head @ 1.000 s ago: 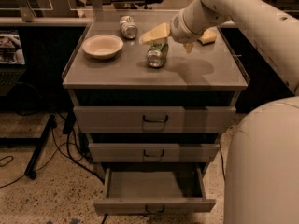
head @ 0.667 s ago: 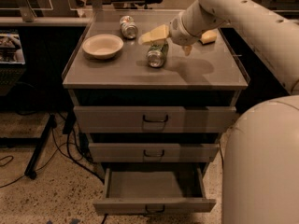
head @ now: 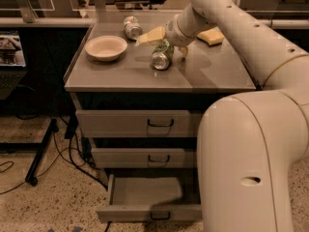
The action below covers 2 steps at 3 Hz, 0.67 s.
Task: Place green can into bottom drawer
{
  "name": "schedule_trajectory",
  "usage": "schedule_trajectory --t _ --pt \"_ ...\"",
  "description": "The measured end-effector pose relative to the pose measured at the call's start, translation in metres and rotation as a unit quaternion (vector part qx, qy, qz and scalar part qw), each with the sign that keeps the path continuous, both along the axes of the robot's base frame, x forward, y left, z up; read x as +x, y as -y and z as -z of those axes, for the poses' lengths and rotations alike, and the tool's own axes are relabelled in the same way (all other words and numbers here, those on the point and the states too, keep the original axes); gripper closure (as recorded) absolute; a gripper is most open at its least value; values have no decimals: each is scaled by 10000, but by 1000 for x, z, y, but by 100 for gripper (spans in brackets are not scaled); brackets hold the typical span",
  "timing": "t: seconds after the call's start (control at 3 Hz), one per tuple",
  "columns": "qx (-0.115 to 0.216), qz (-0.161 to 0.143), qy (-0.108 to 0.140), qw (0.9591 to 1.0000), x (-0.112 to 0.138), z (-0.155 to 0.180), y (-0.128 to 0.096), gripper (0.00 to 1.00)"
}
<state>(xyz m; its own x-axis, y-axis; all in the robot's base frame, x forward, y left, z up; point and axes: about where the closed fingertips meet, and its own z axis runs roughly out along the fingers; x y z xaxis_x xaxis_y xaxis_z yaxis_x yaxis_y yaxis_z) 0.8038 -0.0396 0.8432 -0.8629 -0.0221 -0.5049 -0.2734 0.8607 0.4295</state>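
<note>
The green can (head: 161, 57) lies on its side on the grey cabinet top (head: 120, 74), one silver end facing me. My gripper (head: 161, 48) is down over it. One pale finger (head: 149, 35) is to the can's left and the other finger (head: 184, 51) to its right, with gaps on both sides, so the gripper reads as open around the can. The can rests on the top. The bottom drawer (head: 149, 211) is pulled out and nothing shows inside it.
A white bowl (head: 106, 47) stands at the left of the top. A silver can with red markings (head: 132, 27) lies at the back. A yellow sponge (head: 212, 35) lies at the back right. The two upper drawers (head: 145, 123) are closed. My arm's large body fills the right side.
</note>
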Motion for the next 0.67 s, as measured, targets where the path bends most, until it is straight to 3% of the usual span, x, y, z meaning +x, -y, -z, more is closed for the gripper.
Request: schedule_trajectory --t 0.67 --pt "8 -1 19 10000 2 -1 -1 42"
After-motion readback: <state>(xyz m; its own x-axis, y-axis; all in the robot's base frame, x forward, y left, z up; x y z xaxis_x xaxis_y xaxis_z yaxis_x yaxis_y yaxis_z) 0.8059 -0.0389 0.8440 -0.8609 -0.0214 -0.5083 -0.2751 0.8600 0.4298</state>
